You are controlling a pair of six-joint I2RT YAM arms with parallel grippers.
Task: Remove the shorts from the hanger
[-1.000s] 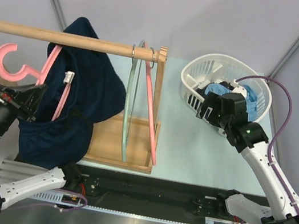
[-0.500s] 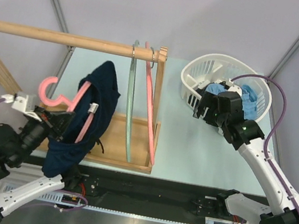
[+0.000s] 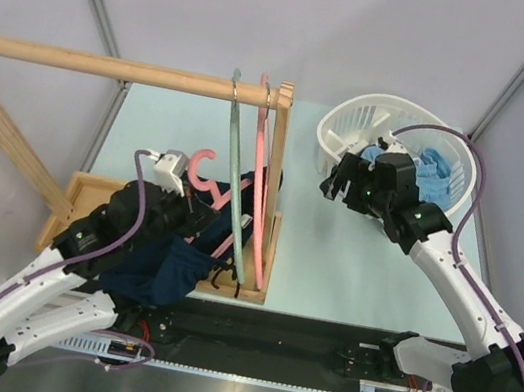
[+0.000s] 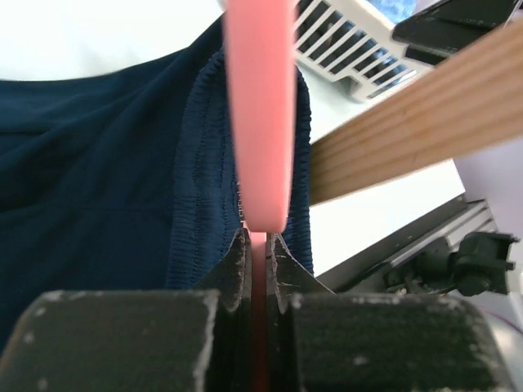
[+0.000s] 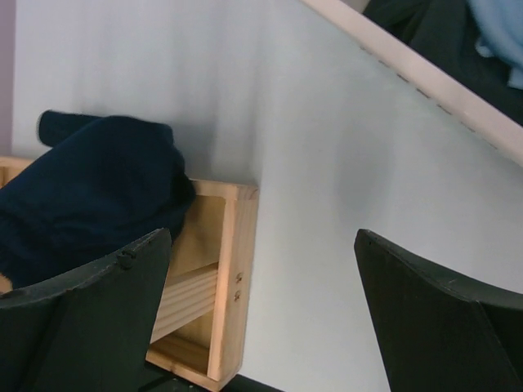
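A pink hanger (image 3: 200, 170) carries dark navy shorts (image 3: 163, 270), which hang low over the wooden rack base. My left gripper (image 3: 184, 208) is shut on the hanger's bar. In the left wrist view the left gripper (image 4: 259, 237) pinches the pink hanger (image 4: 260, 106), and the navy shorts (image 4: 98, 180) drape over the bar on both sides. My right gripper (image 3: 340, 184) is open and empty, just left of the basket. In the right wrist view the right gripper (image 5: 261, 237) hovers above the table, with the navy shorts (image 5: 90, 188) at the left.
A white basket (image 3: 340, 129) at the back right holds light blue shorts (image 3: 435, 176) and dark fabric. A green hanger (image 3: 233, 160) and a coral hanger (image 3: 263, 176) hang bare from the wooden rod (image 3: 102, 64). The wooden base frame (image 3: 261, 257) shows again in the right wrist view (image 5: 233, 278).
My left arm has carried the pink hanger with the navy shorts from the rod down and right, over the base. My right gripper has moved left, away from the basket.
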